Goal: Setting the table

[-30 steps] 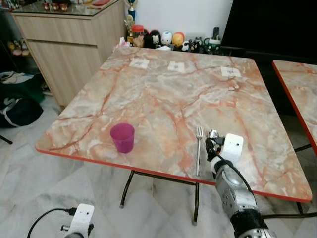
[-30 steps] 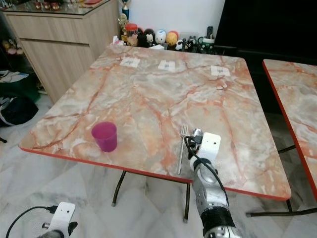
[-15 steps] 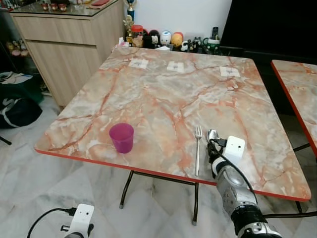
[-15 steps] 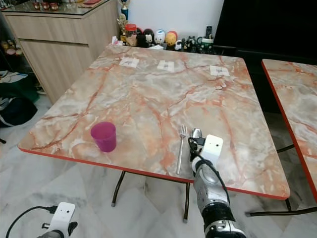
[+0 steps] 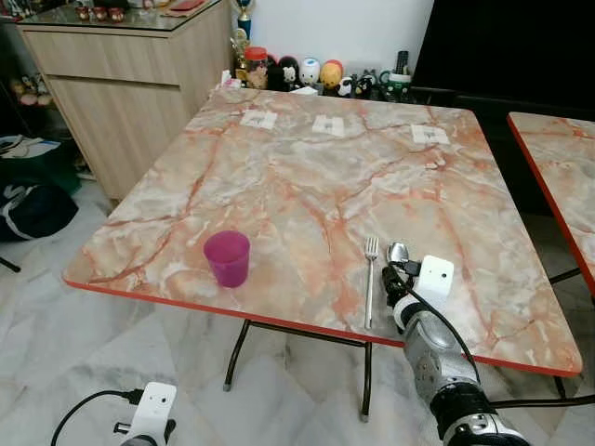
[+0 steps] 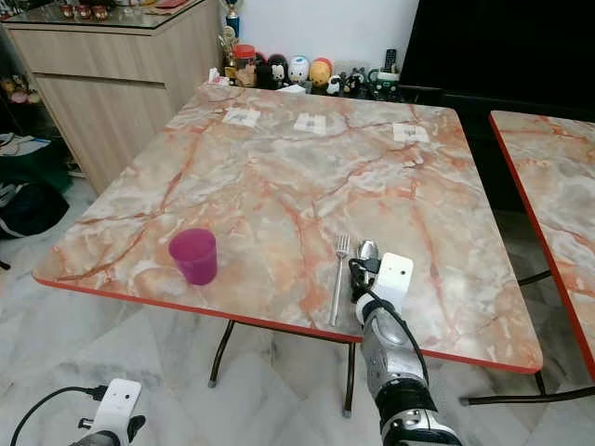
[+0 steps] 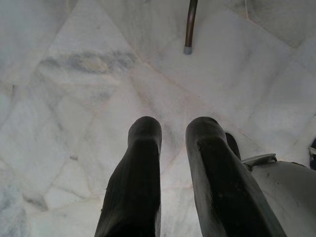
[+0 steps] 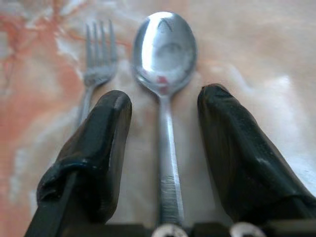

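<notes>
Marble table (image 5: 307, 177) carries spoon (image 8: 165, 54) between right gripper (image 8: 165, 111) fingers.

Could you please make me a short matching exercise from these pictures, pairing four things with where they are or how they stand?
Things:
1. purple cup
2. fork
3. spoon
4. left hand

Places or states:
A. lying between the open fingers of the right hand
B. hanging low over the marble floor, fingers slightly apart
C. standing upright near the table's front edge, towards the robot's left
D. lying flat on the table just left of the spoon, tines pointing away from the robot

Pairs: 1-C, 2-D, 3-A, 4-B
</notes>
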`<state>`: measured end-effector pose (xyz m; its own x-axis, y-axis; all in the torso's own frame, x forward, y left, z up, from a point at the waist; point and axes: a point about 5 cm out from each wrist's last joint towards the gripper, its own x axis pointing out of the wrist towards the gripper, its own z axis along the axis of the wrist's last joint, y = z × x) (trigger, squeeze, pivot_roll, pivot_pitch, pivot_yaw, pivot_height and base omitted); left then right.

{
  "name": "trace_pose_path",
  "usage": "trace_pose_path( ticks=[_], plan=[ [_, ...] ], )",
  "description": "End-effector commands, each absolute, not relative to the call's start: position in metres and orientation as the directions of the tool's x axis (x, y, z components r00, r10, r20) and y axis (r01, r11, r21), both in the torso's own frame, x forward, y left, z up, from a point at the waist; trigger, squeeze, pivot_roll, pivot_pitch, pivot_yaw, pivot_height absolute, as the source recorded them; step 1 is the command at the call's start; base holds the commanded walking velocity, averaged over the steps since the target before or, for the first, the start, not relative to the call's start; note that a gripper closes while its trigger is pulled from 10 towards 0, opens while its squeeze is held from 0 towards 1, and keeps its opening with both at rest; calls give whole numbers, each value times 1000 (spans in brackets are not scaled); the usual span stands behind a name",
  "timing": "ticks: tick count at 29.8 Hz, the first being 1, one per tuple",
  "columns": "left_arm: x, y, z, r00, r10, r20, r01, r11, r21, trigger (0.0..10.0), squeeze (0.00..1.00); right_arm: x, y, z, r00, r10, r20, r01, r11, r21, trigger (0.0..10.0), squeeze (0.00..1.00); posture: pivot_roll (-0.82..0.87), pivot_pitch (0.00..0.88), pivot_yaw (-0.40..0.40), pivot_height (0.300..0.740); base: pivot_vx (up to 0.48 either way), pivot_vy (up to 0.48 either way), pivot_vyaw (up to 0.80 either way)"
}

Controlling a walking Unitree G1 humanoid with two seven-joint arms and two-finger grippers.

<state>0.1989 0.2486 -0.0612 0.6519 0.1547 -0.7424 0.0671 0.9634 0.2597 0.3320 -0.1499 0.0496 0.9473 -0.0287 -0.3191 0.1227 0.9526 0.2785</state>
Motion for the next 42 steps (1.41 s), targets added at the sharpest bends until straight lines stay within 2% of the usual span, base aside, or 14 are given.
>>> trace_pose_path(
  ticks=[1,5,12,14,15,16,42],
  plan=[
    [194,248,-64,640,151,-754,65,967,248,10000,0,335,-149,53,952,-20,-305,109,954,278,10000,0,149,12,-40,740,0,0,0],
    [194,247,-64,639,148,-755,65,967,245,10000,0,333,-147,45,932,-10,-363,103,965,239,10000,0,151,12,-42,740,0,0,0],
    [194,247,-64,638,147,-756,64,968,242,10000,0,330,-149,41,927,-30,-373,123,965,230,10000,0,151,13,-44,740,0,0,0],
    [194,247,-65,638,146,-756,64,968,242,10000,0,329,-150,40,925,-38,-379,132,965,226,8627,0,150,12,-44,740,0,0,0],
    [194,247,-65,638,146,-756,65,968,242,10000,0,327,-152,38,919,-48,-391,142,966,215,2039,0,150,12,-44,740,0,0,0],
    [194,247,-65,638,146,-756,65,968,241,10000,0,327,-153,37,917,-53,-396,147,966,211,0,0,150,12,-44,740,0,0,0],
    [191,246,-66,628,133,-767,77,970,232,10000,0,320,-156,27,901,-82,-425,169,971,172,0,0,151,0,-48,740,0,0,0]
  ],
)
